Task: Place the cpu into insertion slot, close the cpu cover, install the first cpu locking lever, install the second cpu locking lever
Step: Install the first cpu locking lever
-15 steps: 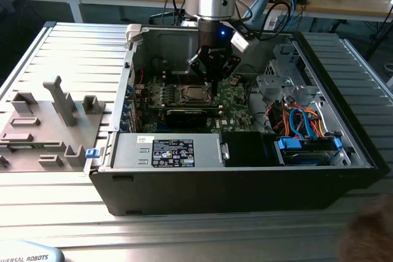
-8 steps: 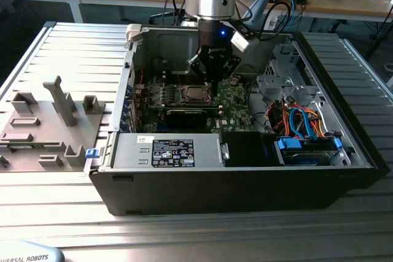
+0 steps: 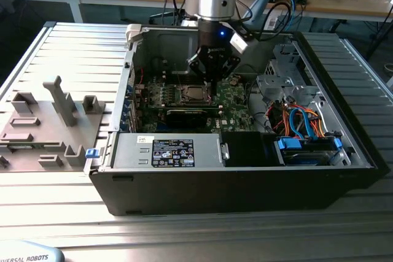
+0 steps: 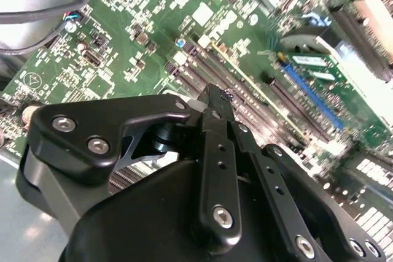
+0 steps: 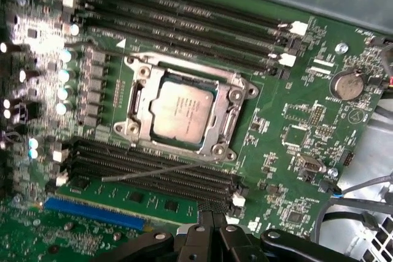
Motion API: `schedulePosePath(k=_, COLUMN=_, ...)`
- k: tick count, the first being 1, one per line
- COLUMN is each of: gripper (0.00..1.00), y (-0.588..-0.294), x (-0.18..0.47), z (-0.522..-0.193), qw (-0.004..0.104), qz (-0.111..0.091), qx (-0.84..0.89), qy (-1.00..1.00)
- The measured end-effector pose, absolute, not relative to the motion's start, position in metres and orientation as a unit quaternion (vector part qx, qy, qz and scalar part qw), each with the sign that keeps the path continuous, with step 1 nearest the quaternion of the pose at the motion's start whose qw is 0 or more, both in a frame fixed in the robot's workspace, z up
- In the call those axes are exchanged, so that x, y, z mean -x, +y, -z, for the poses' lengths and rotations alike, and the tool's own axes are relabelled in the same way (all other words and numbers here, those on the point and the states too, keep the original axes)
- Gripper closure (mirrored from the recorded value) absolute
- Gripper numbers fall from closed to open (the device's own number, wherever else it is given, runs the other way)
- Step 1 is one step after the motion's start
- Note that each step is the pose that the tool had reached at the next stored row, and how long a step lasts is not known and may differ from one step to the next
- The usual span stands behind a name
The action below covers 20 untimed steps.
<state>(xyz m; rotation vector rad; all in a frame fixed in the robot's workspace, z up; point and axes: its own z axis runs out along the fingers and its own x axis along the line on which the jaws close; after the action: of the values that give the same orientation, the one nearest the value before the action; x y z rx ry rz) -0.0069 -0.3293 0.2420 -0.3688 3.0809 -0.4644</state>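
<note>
While the arm hangs inside the case, the scene reads as follows.

Landmark: open black computer case (image 3: pixel 245 194), lying on its side on a ribbed metal table (image 3: pixel 73 213).

Case contents: green motherboard (image 5: pixel 295 170) across the floor of the case; grey power supply box with labels (image 3: pixel 172 150) along the case's near wall; blue and orange cables (image 3: pixel 301 124) by the drive bay at the exterior view's right end.

Gripper: black two-finger gripper (image 4: pixel 216 105) pointing down within the case, above the motherboard; fingers (image 4: pixel 215 145) pressed together with nothing seen between them.

Cpu: small square chip with dull silver-grey top (image 5: pixel 182 110), seated flat in the middle of the motherboard.

Insertion slot: square socket with silver metal rim (image 5: pixel 140 96), filled by the cpu.

Cpu cover: thin silver frame plate (image 5: pixel 233 99) lying down around the chip, its square window showing the chip's top.

Lever: thin metal rod (image 5: pixel 153 172) lying slantwise across the long black memory slots (image 5: pixel 159 182) just beside the socket, between socket and gripper.

Outside the case: grey plastic fixture with upright pegs (image 3: pixel 55 121) on the table at the exterior view's left.
</note>
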Motion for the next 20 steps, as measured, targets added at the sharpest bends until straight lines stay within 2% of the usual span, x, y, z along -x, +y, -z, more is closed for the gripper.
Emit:
schedulePosePath(k=11, gripper=0.89, y=-0.3293, x=0.0069, z=-0.2419, qw=0.003, qz=0.075, qx=0.068, qy=0.995)
schedulePosePath(k=20, gripper=0.89, y=-0.3293, x=0.0073, z=-0.2381, qw=-0.001, qz=0.073, qx=0.008, qy=0.997)
